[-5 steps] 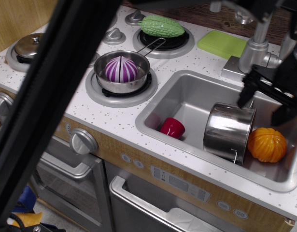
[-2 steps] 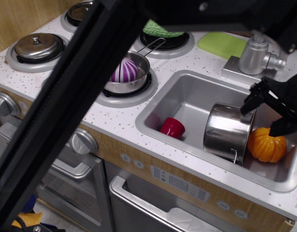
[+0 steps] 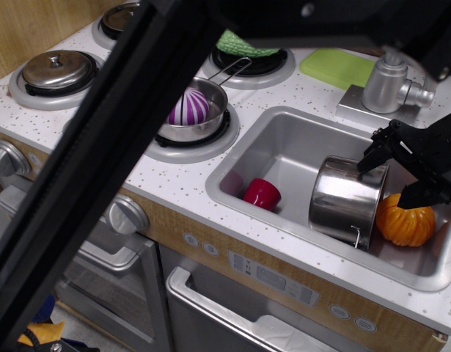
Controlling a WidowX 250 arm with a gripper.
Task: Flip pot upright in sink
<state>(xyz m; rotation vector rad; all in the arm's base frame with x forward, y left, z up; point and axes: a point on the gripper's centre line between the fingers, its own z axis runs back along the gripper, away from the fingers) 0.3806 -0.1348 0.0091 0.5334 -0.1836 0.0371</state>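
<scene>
The pot (image 3: 347, 199) lies on its side in the right half of the sink (image 3: 284, 150), its shiny wall facing the camera and its rim turned toward 3 o'clock. A small wire loop handle hangs at the lower edge of that rim. From the pot, the gripper (image 3: 396, 170) sits at about 2 o'clock, just above and beside the rim. Its two black fingers stand well apart: one fingertip is at the pot's upper rim edge, at about 10 o'clock from the gripper's middle, and the other is at about 4 o'clock, over the top of the orange pumpkin (image 3: 406, 218). Whether the upper fingertip actually touches the rim cannot be told; nothing is clamped between the fingers.

The pumpkin rests in the sink at 3 o'clock from the pot, just beside its rim. A red cup (image 3: 262, 193) sits on the sink floor at 9 o'clock from the pot, apart from it, near the front left corner of the basin. Beyond the sink at 12 o'clock stands a grey faucet (image 3: 390, 82) on the speckled countertop (image 3: 174, 180), with a green pad (image 3: 339, 66) just at 10 o'clock from it. At 9 o'clock from the sink, a saucepan (image 3: 196, 114) holding a purple-and-white striped thing rests on a burner. A dark out-of-focus bar (image 3: 100, 169) crosses the left half of the view diagonally.
</scene>
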